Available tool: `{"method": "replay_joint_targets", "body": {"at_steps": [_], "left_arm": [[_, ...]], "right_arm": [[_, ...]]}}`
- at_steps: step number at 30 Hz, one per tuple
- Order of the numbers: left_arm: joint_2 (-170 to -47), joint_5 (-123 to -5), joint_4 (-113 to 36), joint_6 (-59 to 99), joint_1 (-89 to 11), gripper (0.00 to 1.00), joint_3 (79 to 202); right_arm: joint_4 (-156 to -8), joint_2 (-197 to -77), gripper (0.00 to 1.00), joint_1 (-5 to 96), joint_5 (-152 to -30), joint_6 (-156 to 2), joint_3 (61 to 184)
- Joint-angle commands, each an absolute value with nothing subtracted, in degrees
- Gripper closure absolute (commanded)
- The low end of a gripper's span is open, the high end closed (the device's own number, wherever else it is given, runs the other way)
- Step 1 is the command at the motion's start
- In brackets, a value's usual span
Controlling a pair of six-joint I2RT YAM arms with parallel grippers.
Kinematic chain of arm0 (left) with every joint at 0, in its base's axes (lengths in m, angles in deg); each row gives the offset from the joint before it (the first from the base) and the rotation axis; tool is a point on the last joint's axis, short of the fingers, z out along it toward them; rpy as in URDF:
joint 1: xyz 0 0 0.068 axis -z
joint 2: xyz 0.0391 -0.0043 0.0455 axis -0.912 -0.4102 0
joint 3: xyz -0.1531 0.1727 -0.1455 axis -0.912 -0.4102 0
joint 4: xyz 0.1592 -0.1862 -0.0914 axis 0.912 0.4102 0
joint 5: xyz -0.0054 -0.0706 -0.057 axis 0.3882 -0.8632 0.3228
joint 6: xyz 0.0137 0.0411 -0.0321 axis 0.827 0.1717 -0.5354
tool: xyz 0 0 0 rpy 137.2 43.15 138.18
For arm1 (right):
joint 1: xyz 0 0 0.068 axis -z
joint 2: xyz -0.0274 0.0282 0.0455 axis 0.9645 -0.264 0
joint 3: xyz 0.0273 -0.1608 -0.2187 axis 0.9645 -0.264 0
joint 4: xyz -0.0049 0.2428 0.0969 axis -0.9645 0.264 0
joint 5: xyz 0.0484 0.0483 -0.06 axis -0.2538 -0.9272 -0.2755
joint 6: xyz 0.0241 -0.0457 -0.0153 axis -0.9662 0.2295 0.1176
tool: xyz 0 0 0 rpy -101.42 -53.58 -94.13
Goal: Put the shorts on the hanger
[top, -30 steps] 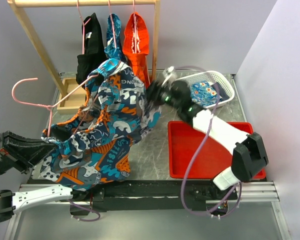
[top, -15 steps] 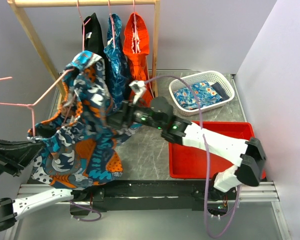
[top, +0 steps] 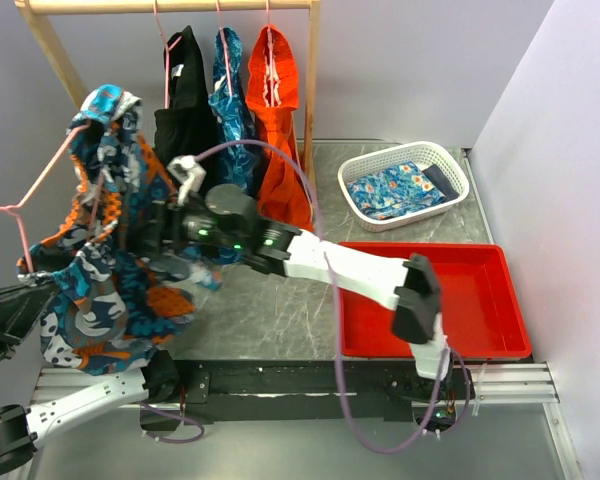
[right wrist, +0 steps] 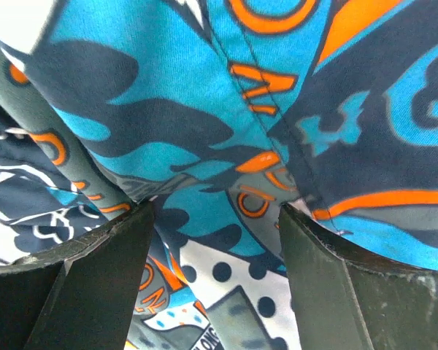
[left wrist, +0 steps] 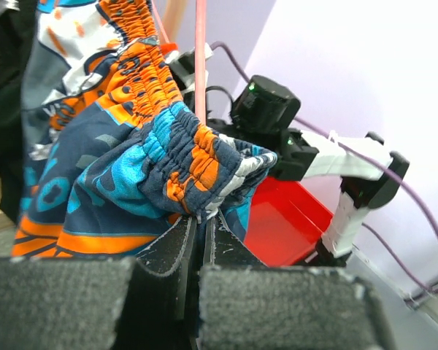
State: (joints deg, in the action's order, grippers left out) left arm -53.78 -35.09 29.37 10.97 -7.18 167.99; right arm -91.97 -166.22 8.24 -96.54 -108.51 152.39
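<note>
Pink wire is what the coming move turns on: the hanger [left wrist: 201, 65] rises straight out of the left gripper [left wrist: 199, 240], whose jaws are clenched on it, with the bunched elastic waistband of the shorts [top: 100, 270] gathered against the wire just above the fingers.

We take the red tray [top: 470, 290] as our mark. The shorts hang well to the left of the tray, lifted off the table and draped over the hanger. Their long axis runs from the near edge up toward the far side, waistband end high and farthest from the tray's near rim, legs trailing down. The hanger lies along the same line, its hook pointing leftward, away from the tray.

The right gripper [right wrist: 213, 211] has reached left from the tray side and sits right at the cloth. Its jaws are spread wide, printed fabric lies across the gap between them, and nothing is pinched. The shorts therefore lie directly ahead of this pincer, touching or nearly so.

We judge the right arm to be the one placed to pull the cloth further along the wire, while the left only holds the hanger steady.
</note>
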Motion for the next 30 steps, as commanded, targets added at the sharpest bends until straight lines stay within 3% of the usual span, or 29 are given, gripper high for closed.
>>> {"method": "replay_joint_targets", "body": {"at_steps": [1,5,19,30], "left_arm": [[-53.3,-33.23,27.02,12.35,-8.65,0.99,170.48],[-53.57,-32.09,27.99,12.61,-9.45,0.99,172.15],[-53.39,-25.51,25.71,14.89,-13.05,0.99,172.24],[-56.46,-12.94,23.85,15.78,-13.67,0.99,162.41]], "right_arm": [[-87.5,-173.68,0.24,6.49,-98.44,-108.46,164.43],[-85.99,-178.8,0.24,5.79,-98.01,-109.17,172.35],[-83.36,-181.54,0.24,5.26,-93.8,-109.43,175.09],[-77.9,-169.51,0.23,5.26,-75.95,-105.04,158.67]]}}
